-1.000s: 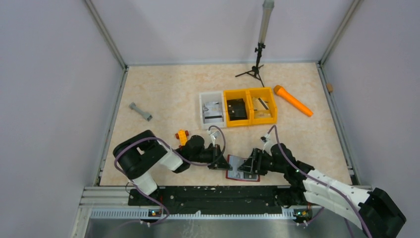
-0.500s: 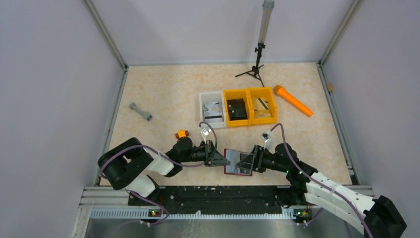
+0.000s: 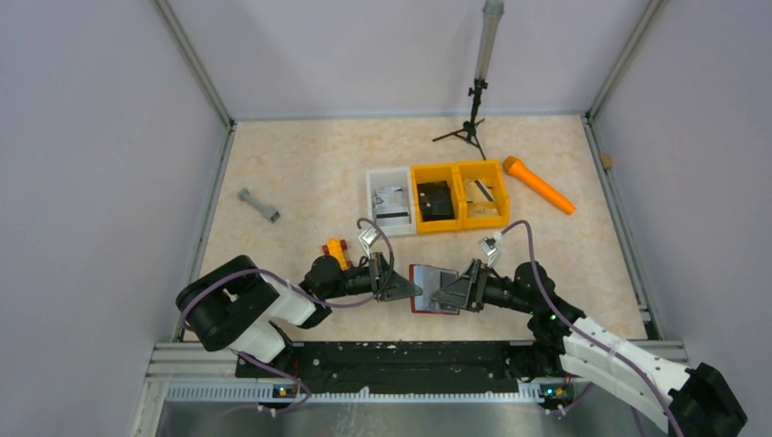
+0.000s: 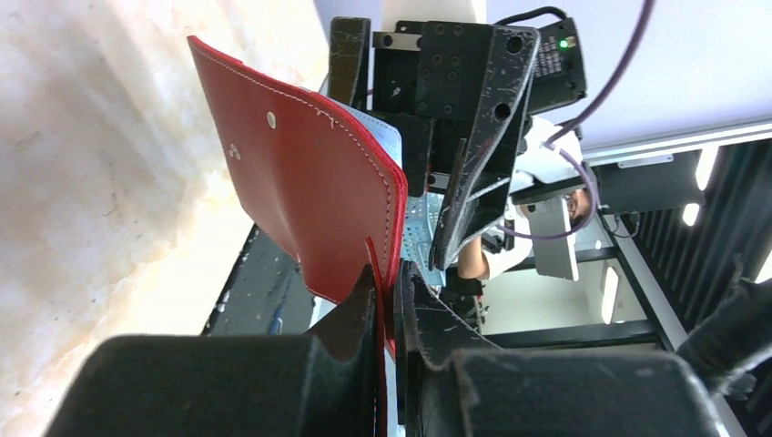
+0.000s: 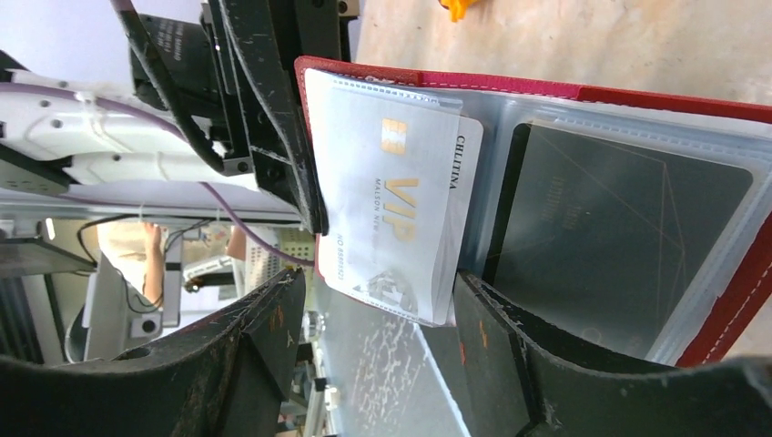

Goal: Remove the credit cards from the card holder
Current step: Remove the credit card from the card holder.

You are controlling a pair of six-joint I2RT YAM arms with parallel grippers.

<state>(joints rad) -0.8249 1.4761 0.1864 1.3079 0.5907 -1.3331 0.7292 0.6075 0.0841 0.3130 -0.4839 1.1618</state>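
The card holder [image 3: 431, 289] is a dark red folding wallet, held up off the table near the front edge. My left gripper [image 3: 407, 291] is shut on its left edge; in the left wrist view the red cover [image 4: 309, 182] runs down between the closed jaws of the left gripper [image 4: 391, 296]. The holder [image 5: 546, 86] lies open toward the right wrist camera. In its clear pockets are two credit cards, a white one with gold print [image 5: 401, 196] and a dark one [image 5: 619, 228]. My right gripper [image 5: 373, 314] is open, its fingers either side of the white card's lower end.
A white bin [image 3: 390, 202] and a double yellow bin [image 3: 460, 194] holding cards stand mid-table. An orange cylinder [image 3: 539, 185] lies at the back right, a grey dumbbell piece [image 3: 259, 205] at the left, a red-and-yellow block [image 3: 335, 248] by the left arm, a tripod [image 3: 471, 118] at the back.
My left gripper has lifted the card holder off the table and carried it slightly left and away from the front edge. The right gripper's fingers now straddle the white card.
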